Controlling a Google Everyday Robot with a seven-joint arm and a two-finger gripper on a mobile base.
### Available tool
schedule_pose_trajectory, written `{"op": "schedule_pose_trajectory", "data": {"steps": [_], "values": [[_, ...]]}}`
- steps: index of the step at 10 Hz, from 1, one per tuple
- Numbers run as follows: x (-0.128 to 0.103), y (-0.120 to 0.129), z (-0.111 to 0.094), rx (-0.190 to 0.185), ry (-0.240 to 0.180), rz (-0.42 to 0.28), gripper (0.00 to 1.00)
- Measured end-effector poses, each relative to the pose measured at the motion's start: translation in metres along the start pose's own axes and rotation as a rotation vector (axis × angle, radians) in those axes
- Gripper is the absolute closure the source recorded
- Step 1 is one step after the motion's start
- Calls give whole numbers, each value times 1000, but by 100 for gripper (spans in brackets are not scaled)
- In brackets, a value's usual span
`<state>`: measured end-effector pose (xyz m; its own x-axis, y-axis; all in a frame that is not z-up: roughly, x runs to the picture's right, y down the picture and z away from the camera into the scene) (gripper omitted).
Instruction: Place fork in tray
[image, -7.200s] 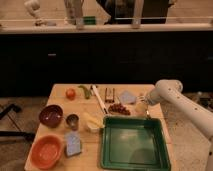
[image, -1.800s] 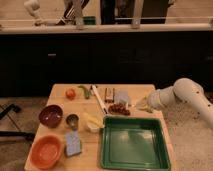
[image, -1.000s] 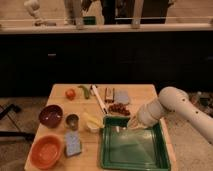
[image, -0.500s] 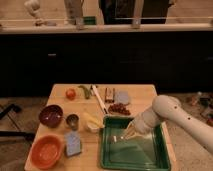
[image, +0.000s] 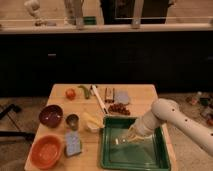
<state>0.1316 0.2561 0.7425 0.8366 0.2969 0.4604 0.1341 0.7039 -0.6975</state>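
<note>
You have one hand (image: 125, 140), reaching in from the right on a pale, rounded arm (image: 172, 117) and hanging low over the middle of the tray (image: 159, 154). It is clenched on the fork (image: 120, 141), a slim pale sliver whose tip pokes out to the left just above the tray floor.

You can count one tray: dark green, shallow, rectangular, smooth plastic with a raised rim, sitting at the front right of the wooden surface (image: 140, 92).

You have two bowls at the left, an orange round one (image: 46, 151) in front and a dark maroon one (image: 51, 115) behind it. Between them and the tray stand one small metal cup (image: 72, 121) and one blue rectangular sponge (image: 73, 144). Farther back lie one round orange fruit (image: 70, 93), one long pale stick-like utensil (image: 99, 99) and one reddish snack packet (image: 119, 108).
</note>
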Motion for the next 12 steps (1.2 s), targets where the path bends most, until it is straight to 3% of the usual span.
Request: {"op": "schedule_pose_trajectory", "data": {"steps": [5, 7, 12], "values": [[30, -6, 12, -7, 14, 73, 100], [30, -6, 12, -2, 13, 76, 96], [30, -6, 12, -3, 13, 75, 47]]}}
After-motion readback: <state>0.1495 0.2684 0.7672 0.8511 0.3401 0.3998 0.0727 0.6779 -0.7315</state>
